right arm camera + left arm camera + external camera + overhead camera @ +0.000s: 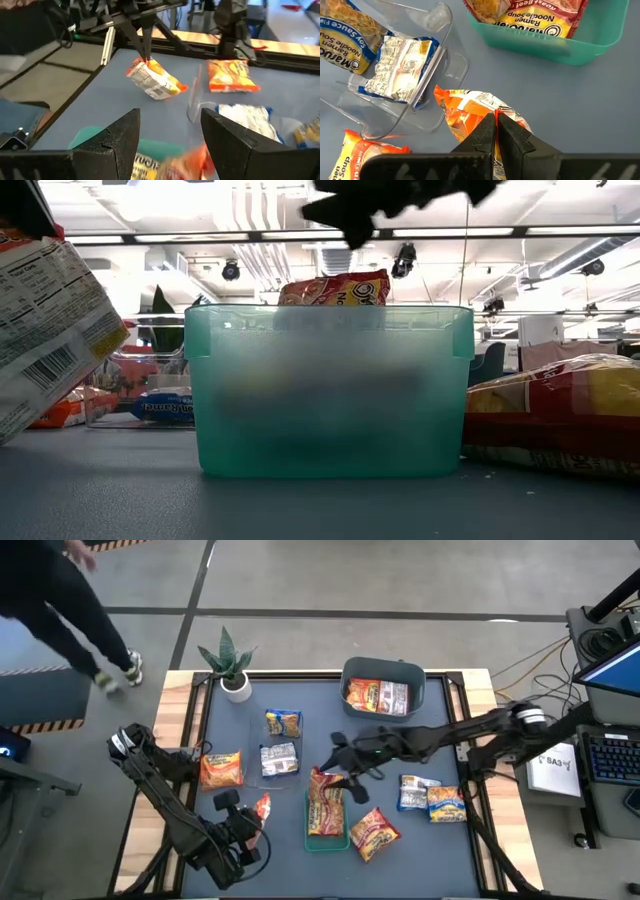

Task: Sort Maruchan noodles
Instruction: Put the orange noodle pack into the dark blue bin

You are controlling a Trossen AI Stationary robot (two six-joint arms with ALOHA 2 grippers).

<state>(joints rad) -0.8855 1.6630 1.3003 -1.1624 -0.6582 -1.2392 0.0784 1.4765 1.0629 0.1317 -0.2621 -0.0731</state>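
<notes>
With left pincer (495,131) clamped on orange packet (472,112), hold steady beside green tray (555,42); right pincer (170,131) open above it

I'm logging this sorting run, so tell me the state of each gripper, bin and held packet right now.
left gripper: shut on orange packet, lifted off the table
right gripper: open, empty, above the green bin
green bin: holds red-and-yellow packets, one upright
grey-blue bin: holds two packets
clear tray: holds two blue packets
potted plant: upright
</notes>
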